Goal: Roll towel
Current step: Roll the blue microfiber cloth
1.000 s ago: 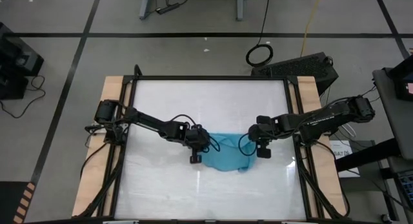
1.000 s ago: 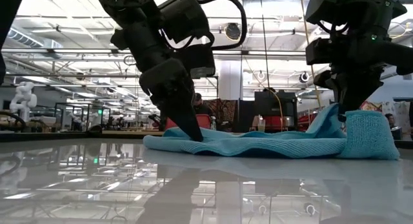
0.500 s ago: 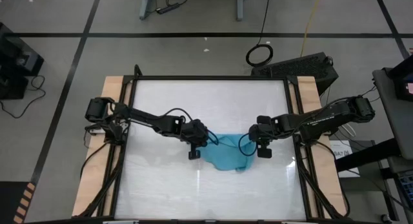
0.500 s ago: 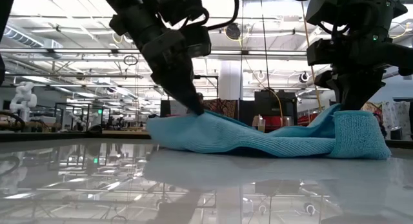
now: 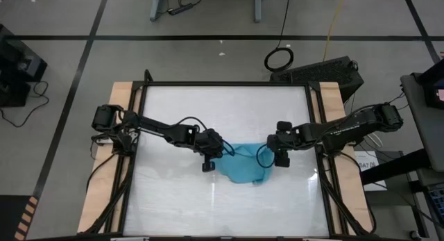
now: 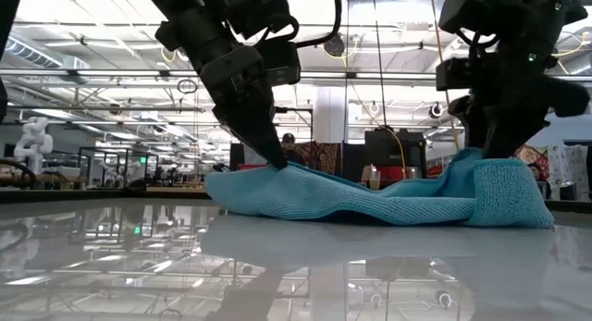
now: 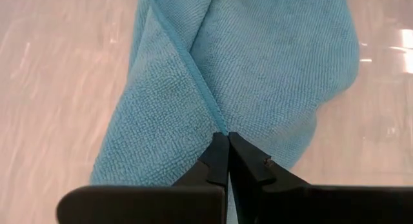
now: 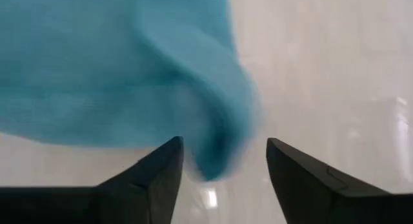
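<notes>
Your left tool [image 7: 222,139] is pinched tight on the left edge of the towel [image 5: 241,163] and holds that edge up off the bench [image 5: 173,199]. The towel runs away from this tool toward the right one, lying long between the two. It is soft, blue-green, and bumpy with folds. Your right tool [image 8: 222,161] is wide open with the right end of the towel sitting between its fingers, not yet held. I think the right arm leads, so you should roll toward the left tool.
</notes>
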`<state>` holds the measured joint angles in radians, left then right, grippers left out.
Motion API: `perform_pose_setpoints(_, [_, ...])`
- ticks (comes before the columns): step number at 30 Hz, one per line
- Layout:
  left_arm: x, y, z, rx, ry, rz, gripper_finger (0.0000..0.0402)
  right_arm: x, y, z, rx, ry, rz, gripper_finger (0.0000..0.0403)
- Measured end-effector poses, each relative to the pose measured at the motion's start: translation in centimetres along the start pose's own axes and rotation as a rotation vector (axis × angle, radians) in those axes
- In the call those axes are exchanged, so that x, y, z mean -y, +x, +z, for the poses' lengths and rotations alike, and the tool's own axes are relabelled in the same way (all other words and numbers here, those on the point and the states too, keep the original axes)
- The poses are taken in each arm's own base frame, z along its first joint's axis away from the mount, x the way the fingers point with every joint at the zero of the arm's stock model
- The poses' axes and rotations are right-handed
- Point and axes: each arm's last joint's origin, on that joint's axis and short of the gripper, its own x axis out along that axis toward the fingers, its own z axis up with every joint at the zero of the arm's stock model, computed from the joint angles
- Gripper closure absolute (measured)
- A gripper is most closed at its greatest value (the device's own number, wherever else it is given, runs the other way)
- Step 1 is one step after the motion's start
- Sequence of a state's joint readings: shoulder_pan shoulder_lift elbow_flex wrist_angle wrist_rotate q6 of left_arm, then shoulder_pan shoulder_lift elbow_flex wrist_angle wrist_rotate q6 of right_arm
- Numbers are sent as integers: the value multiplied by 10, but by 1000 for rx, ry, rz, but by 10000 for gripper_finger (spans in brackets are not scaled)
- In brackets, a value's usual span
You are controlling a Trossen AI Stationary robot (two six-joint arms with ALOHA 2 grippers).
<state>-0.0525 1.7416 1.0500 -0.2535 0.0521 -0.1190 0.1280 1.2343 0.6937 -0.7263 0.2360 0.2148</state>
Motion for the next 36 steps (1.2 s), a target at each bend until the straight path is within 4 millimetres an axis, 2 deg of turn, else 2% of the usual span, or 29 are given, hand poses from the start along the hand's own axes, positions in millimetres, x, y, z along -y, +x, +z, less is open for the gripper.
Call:
perform_pose_setpoints(4, [0,0,0,-1,-5,0,394,3,-1,-2,-2,23,-73,177])
perform_pose_setpoints(15, [-3,0,-1,-16,-20,7,394,7,-17,-1,112,73,-73,180])
perform_pose_setpoints(18, [-5,0,-2,-19,-37,11,394,6,-24,6,219,107,-27,188])
perform_pose_setpoints(23, [-5,0,-1,-18,-44,11,394,-12,-32,37,520,56,204,200])
perform_pose_setpoints(28, [-5,0,-1,-17,-46,11,394,-34,-12,62,680,-19,264,212])
perform_pose_setpoints(36, [-5,0,-1,-12,-53,9,394,-52,47,81,696,-15,258,243])
